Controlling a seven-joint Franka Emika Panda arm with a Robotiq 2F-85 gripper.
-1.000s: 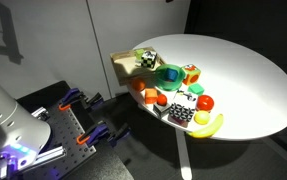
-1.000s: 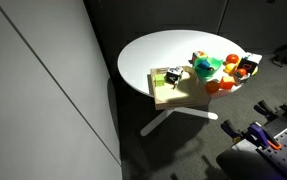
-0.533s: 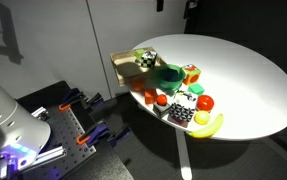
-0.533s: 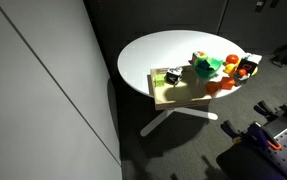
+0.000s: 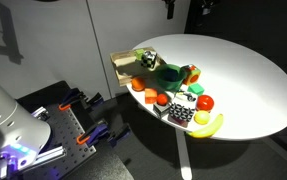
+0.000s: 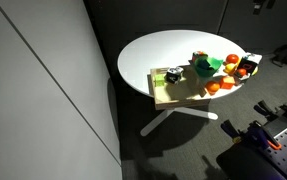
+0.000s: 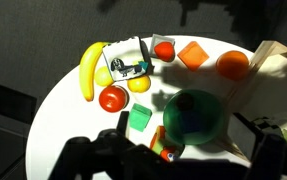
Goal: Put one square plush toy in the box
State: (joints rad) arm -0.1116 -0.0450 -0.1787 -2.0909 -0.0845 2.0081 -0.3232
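So, jaws: dim, blurred silhouettes at the bottom of the wrist view, set wide apart and gripping nothing, well above the counter (image 5: pixel 245 80).
square plush toy: black-and-white checkered cube (image 7: pixel 128 66) lying on the counter, far ahead of the jaws and over toward the left silhouette's side; it also shows in an exterior view (image 5: pixel 180 113). It is outside the box.
toy's neighbours: banana (image 7: pixel 91 68) just beside it, on the side away from the box; yellow ball (image 7: pixel 139 85) just beside it on the jaw-ward side; tomato (image 7: pixel 111 98) a little nearer the jaws.
box: tan, low-walled (image 7: pixel 275 62), ahead of the right silhouette at the counter's edge; shows in both exterior views (image 5: pixel 123 66) (image 6: pixel 175 98).
box contents: yellow-green block and a black-and-white checkered cube (image 5: pixel 146 59), also seen in an exterior view (image 6: pixel 171 76).
green bowl (image 7: pixel 193 115): straight ahead of the jaws and nearest to them, between the toy and the box.
orange-red cube (image 7: pixel 169 150): seen in the gap between the jaws, down on the counter, just beside the bowl.
green cube (image 7: pixel 140 121): beside the bowl, on the toy's side.
far row: small red ball (image 7: pixel 164 49), orange block (image 7: pixel 192 54), orange fruit (image 7: pixel 233 65), beyond the bowl from the jaws.
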